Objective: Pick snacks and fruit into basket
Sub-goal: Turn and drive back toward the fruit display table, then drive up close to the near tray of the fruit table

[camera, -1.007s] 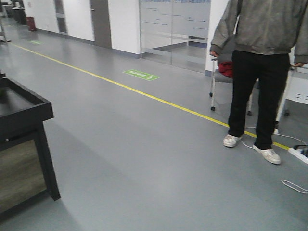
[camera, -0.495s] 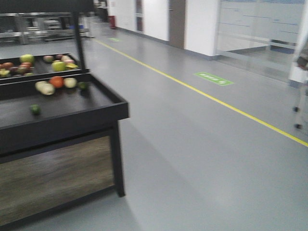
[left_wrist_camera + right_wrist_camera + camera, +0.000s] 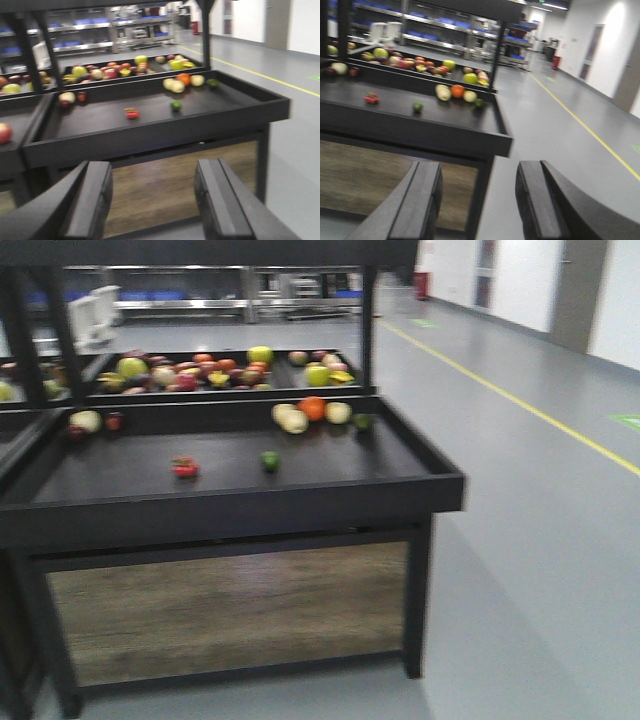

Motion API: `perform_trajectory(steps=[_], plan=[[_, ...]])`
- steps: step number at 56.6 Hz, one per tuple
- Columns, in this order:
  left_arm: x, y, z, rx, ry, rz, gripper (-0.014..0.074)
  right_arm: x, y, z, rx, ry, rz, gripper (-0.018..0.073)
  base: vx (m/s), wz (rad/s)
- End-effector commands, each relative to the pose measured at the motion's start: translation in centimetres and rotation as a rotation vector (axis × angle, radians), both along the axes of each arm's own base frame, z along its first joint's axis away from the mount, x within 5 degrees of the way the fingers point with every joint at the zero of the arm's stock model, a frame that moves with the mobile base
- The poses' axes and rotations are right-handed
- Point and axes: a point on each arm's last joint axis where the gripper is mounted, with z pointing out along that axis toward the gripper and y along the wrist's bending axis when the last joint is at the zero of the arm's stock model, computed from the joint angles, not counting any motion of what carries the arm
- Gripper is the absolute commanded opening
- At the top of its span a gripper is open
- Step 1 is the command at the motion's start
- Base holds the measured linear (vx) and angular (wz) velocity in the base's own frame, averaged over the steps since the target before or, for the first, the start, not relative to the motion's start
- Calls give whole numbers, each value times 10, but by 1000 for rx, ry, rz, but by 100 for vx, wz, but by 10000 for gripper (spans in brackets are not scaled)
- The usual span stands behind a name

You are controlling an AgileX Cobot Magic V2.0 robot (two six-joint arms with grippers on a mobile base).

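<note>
Left gripper (image 3: 155, 172), right gripper (image 3: 479, 172), both wide; one orange fruit (image 3: 312, 408).

blurred back-tray fruit (image 3: 185, 373), display stand (image 3: 250, 502) cut by left edge

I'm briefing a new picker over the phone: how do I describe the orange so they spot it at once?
Find the black stand and look at its front, lower tray. By the tray's back wall, right of centre, sits the orange. It is the only bright orange ball there, flanked by pale cream fruits.
</note>
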Motion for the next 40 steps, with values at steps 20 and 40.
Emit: perform_trajectory(steps=[20, 40], plan=[[0, -3, 12, 14, -72, -28, 488, -1, 1, 11, -30, -70, 7, 398, 26, 59], [0, -3, 12, 14, -72, -28, 488, 0, 0, 11, -31, -63, -2, 398, 34, 30]])
